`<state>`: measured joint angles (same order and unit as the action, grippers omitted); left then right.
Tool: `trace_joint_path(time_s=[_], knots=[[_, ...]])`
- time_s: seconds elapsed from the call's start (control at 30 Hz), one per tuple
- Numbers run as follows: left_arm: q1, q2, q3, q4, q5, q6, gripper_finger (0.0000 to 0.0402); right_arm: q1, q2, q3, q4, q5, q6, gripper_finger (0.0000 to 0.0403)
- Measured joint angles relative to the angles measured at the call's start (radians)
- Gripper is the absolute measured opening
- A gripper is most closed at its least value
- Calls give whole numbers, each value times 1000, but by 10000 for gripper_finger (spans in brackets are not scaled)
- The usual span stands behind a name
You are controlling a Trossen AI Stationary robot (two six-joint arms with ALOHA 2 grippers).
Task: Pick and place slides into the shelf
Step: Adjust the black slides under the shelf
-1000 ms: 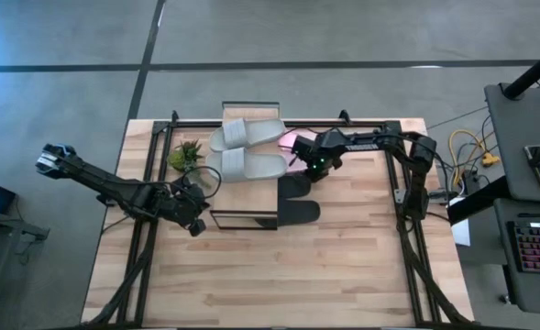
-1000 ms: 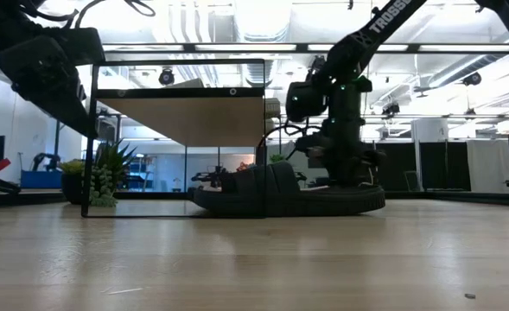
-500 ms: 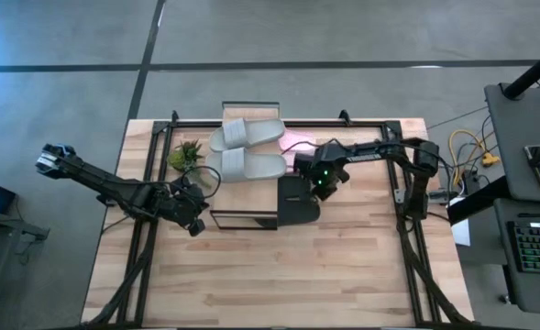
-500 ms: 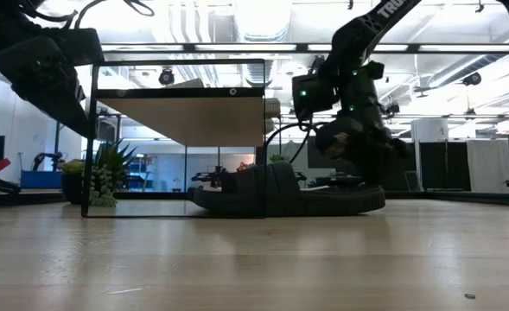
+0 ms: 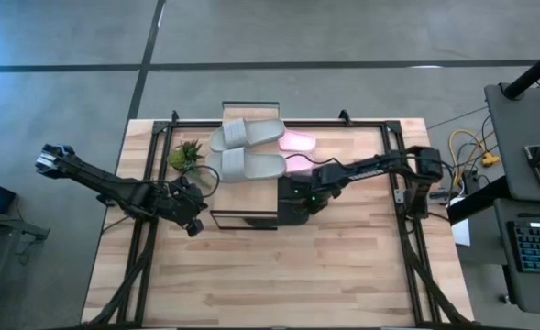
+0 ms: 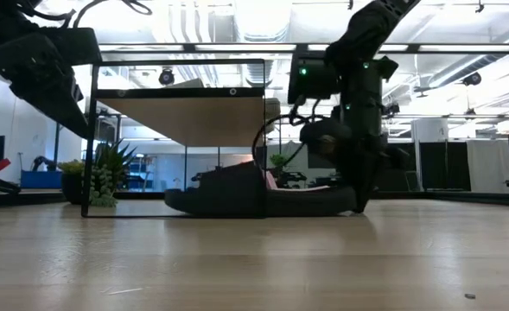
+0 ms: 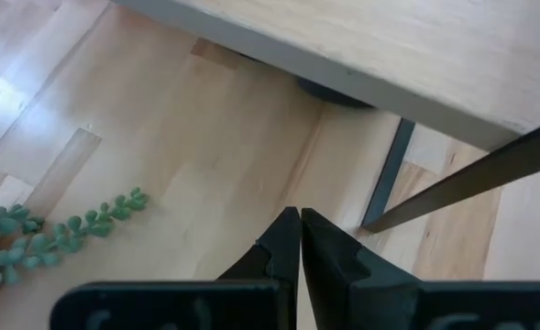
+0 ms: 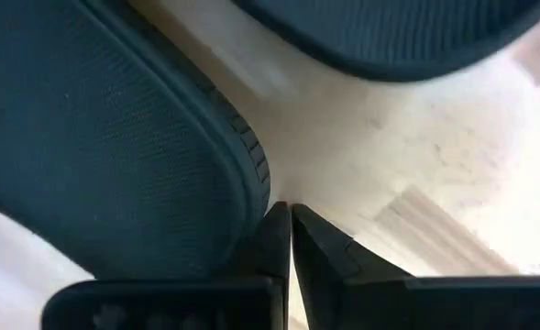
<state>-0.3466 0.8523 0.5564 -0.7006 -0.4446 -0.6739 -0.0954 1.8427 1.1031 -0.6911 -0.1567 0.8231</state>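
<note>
The right gripper [image 5: 299, 195], fingers together, presses against the black slides [image 5: 290, 206] at the shelf [image 5: 242, 218]. The left gripper [image 5: 196, 225], also closed, waits beside the shelf's other end.

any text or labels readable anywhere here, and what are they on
None can be read in full.
A few white letters show on the right arm at the top edge of the low view, cut off by the frame and too partial to quote.
No print shows on the black slides, the grey slides, the pink slide or the shelf.
</note>
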Motion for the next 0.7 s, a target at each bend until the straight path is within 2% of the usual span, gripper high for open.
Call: trace_joint_path(time_s=[0.23, 0.3, 0.53, 0.7], knots=[[0, -20, 0, -25, 0, 0, 0, 6, -107, -49, 21, 193, 162, 9], [0, -21, 0, -26, 0, 0, 0, 6, -155, -81, 41, 219, 225, 9], [0, -23, 0, -43, -6, -1, 0, -3, -294, -296, 291, 53, 410, 9], [0, -23, 0, -42, -8, -1, 0, 48, -354, -472, 548, 29, 577, 9]])
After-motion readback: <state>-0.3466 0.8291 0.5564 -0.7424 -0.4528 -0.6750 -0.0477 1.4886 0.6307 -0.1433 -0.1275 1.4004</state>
